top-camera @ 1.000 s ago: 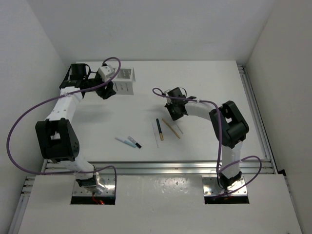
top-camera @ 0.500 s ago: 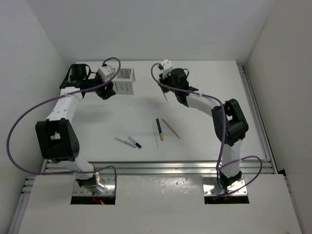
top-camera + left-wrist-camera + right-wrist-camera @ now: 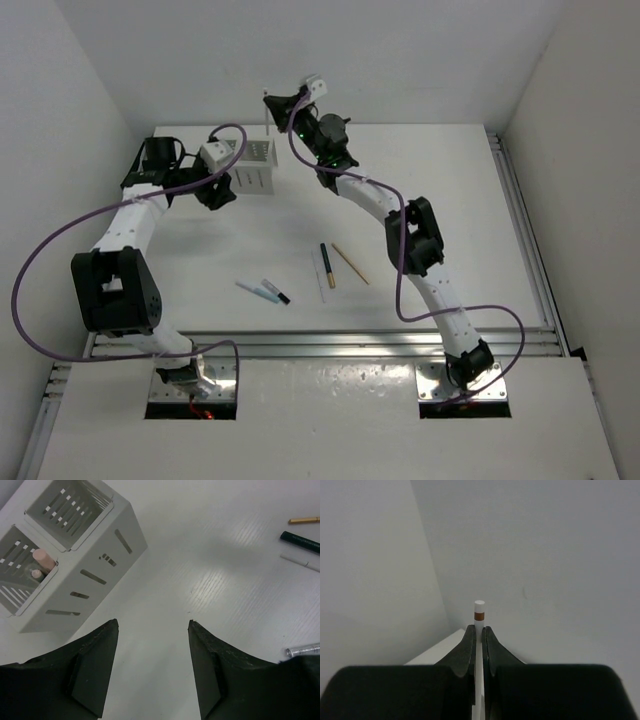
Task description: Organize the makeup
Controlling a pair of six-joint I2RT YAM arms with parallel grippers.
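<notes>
The right claw (image 3: 479,630), clamped on the thin white stick (image 3: 479,611) held high about over the slotted box (image 3: 257,178), grips a light, stiff, probably slick shaft best pinched mid-length, while the left claw (image 3: 152,624) hangs moderately wide, empty.

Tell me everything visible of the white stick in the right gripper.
Thin, smooth white stick, plastic-looking, with a flat end and a narrow brown band just below it. The right gripper is shut on it, clamping it from both sides, with the banded end poking out beyond. It is held in the air near the slotted box.
</notes>
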